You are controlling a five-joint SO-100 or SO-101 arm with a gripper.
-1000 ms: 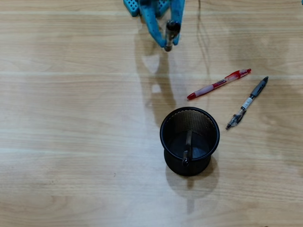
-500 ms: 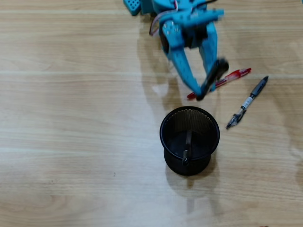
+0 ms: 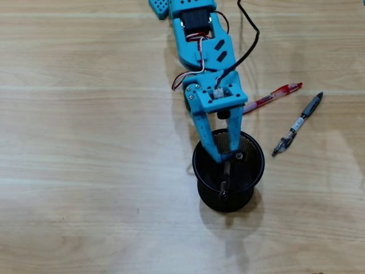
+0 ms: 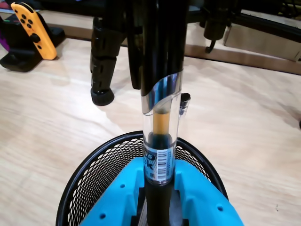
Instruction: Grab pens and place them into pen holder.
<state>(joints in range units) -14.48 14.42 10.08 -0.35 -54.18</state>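
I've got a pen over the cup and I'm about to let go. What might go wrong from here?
1. The gripper holds the clear-and-black pen roughly over the centre of the pen holder; released tilted, it might tip out over the rim.
2. A pen already leans inside; the new one may land on it and bounce.
3. The red pen lies partly under the arm; retracting low may sweep it.

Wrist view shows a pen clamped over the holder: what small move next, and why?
Probably open the end effector and drop the clear-and-black pen. It stands upright in the grip, directly above the mesh pen holder, so it should fall inside beside the pen already there.
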